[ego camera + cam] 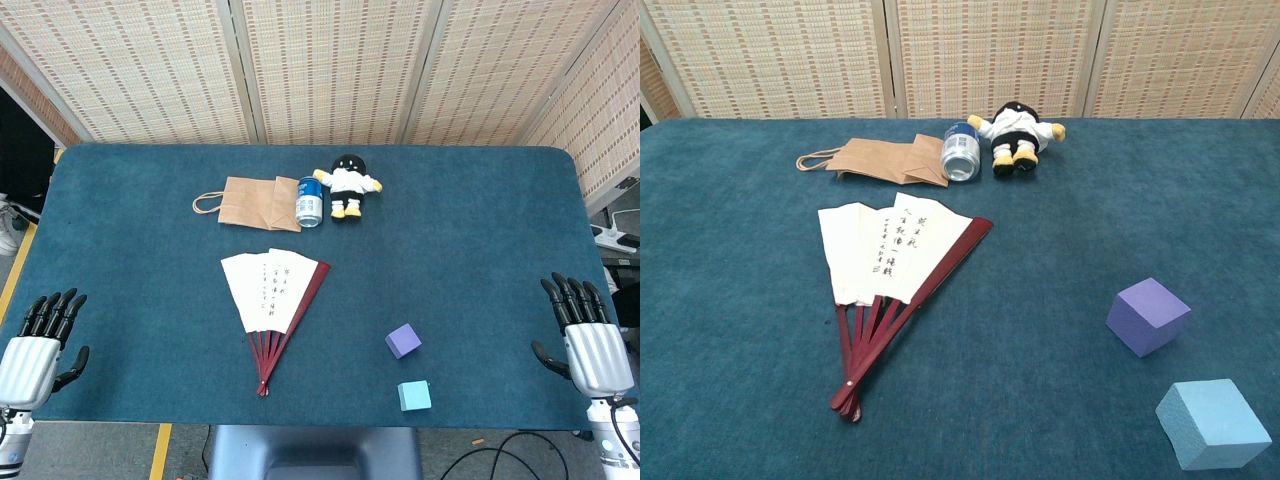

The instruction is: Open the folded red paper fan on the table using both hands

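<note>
So on the dark teal felt tabletop [480, 220] there's 1 red-ribbed paper fan with white leaves and black writing [272, 305], lying roughly mid-table, a bit toward the near edge. It's partly spread, with a few white panels showing and the red sticks meeting at the pivot, which points at the near edge.

Toward the far edge, 3 things sit in a row: 1 flat brown paper bag with a handle [256, 203], 1 blue and silver drink can on its side [309, 201] touching the bag's right end, and 1 small plush doll in black, white and yellow [348, 186] just beside the can.

Near the right part of the near edge there are 2 cubes: 1 purple foam cube [403, 340] and 1 light blue foam cube [414, 395], close together but apart.

Both hands are well away from the fan. The left hand [38, 352] is held up above the table at the near left corner, fingers stretched out side by side, holding nothing. The right hand [586, 338] is up at the near right corner, same deal. The chest view shows neither hand.
</note>
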Available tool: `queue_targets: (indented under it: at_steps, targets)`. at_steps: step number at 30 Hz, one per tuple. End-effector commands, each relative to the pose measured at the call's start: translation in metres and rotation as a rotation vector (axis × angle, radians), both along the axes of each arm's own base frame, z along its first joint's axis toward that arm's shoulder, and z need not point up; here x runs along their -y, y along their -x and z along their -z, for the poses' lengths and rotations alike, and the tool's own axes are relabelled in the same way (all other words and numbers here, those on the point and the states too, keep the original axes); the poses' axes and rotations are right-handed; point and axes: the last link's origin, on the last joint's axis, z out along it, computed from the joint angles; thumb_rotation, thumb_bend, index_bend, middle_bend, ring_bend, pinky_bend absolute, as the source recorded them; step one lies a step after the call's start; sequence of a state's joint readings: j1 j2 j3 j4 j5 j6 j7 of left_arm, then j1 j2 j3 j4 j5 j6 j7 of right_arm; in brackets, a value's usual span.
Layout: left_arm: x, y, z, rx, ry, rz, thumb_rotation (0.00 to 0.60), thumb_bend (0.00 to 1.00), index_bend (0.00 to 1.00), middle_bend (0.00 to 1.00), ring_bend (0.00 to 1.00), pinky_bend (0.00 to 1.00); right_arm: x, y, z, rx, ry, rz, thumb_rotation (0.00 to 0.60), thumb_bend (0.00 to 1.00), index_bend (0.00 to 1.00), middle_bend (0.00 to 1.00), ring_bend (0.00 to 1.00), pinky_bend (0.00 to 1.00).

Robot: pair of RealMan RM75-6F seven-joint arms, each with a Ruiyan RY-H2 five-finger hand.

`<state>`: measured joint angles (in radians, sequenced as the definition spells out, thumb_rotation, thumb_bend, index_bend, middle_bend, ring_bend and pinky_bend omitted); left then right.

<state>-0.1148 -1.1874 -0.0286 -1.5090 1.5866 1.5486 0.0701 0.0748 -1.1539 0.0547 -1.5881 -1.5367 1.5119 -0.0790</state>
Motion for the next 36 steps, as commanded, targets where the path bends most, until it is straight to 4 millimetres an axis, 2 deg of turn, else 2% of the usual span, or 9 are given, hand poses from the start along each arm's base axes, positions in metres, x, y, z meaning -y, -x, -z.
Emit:
queue_targets:
  at_steps: [1,7,12,18,21,24,30,34,36]
  targets:
    - [0.001,0.000,0.009,0.032,0.036,-0.010,0.600,0.44,0.00,0.00,0.00,0.07,-0.001,-0.001,0.005,-0.009,-0.025,-0.009,0.600,0.18,0.00,0.01,0.00,0.00]
    - [0.000,-0.001,0.009,0.049,0.042,-0.004,0.600,0.44,0.00,0.00,0.00,0.07,0.004,-0.011,0.024,0.014,-0.091,-0.048,0.600,0.18,0.00,0.01,0.00,0.00]
    - [-0.004,0.000,0.014,0.058,0.060,-0.005,0.600,0.44,0.00,0.00,0.00,0.07,0.044,-0.051,0.045,0.021,-0.175,-0.201,0.600,0.18,0.02,0.00,0.00,0.00]
    - [-0.008,0.002,0.018,0.052,0.081,-0.025,0.600,0.44,0.00,0.00,0.00,0.07,0.100,-0.106,0.084,-0.007,-0.267,-0.337,0.600,0.18,0.16,0.01,0.00,0.00]
    - [-0.008,0.004,0.019,0.042,0.084,-0.045,0.600,0.44,0.00,0.00,0.00,0.07,0.119,-0.128,0.107,-0.033,-0.279,-0.405,0.600,0.18,0.24,0.04,0.00,0.00]
    - [-0.009,0.005,0.019,0.042,0.083,-0.057,0.600,0.44,0.00,0.00,0.00,0.07,0.131,-0.145,0.129,-0.052,-0.301,-0.459,0.600,0.18,0.29,0.05,0.00,0.00]
    - [-0.009,0.005,0.017,0.042,0.078,-0.062,0.600,0.44,0.00,0.00,0.00,0.07,0.137,-0.159,0.147,-0.059,-0.337,-0.503,0.600,0.18,0.34,0.05,0.00,0.00]
    - [-0.009,0.008,0.017,0.040,0.080,-0.086,0.600,0.44,0.00,0.00,0.00,0.07,0.150,-0.181,0.198,-0.097,-0.430,-0.544,0.600,0.18,0.36,0.05,0.00,0.00]
    - [-0.010,0.009,0.017,0.040,0.082,-0.094,0.600,0.44,0.00,0.00,0.00,0.07,0.154,-0.187,0.215,-0.087,-0.449,-0.538,0.600,0.18,0.37,0.05,0.00,0.00]
